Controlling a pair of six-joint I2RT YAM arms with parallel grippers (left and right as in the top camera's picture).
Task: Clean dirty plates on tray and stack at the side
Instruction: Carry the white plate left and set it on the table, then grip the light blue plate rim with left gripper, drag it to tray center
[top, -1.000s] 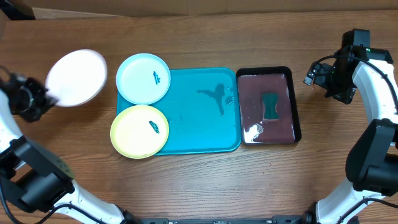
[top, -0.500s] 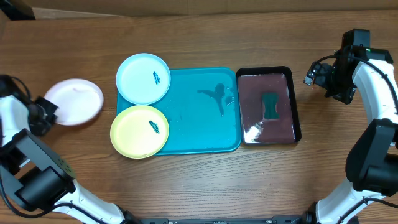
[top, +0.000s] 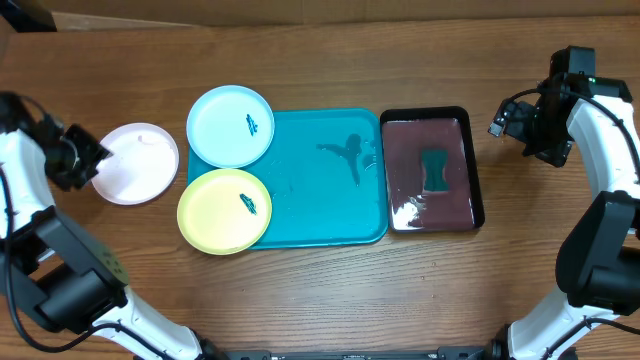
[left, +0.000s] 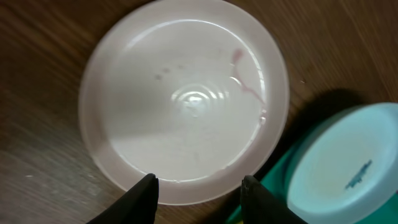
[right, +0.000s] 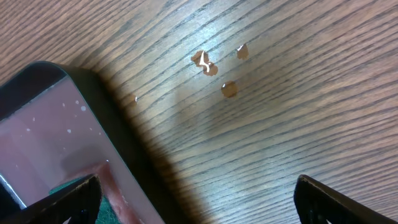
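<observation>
- The white plate (top: 136, 164) lies flat on the bench (top: 300, 300), off the tray (top: 320, 205) and just to the left of it, close to the blue plate (top: 231, 125) and the yellow plate (top: 224, 210) without touching either.
- In the left wrist view its bowl is wet and shiny, with a faint pink streak near the rim and no dark smear.
- The blue plate sits on the tray's far-left corner and the yellow plate on its near-left corner. Both hang out over the rim, and each has a small dark smear in the middle.
- The rest of the tray is bare apart from a dark wet smear towards its far-right part.
- The left claw (top: 80, 160) is at the white plate's left edge. Its fingers (left: 147, 188) are spread apart above the rim and hold nothing.
- A black tray (top: 476, 170) of dark liquid touches the tray's right side, with a green sponge (top: 435, 170) lying in it.
- The right claw (top: 505, 122) hovers over the bench just right of the black tray, splayed wide and empty.
- A few brown drops (right: 214, 68) dot the wood beneath it.
</observation>
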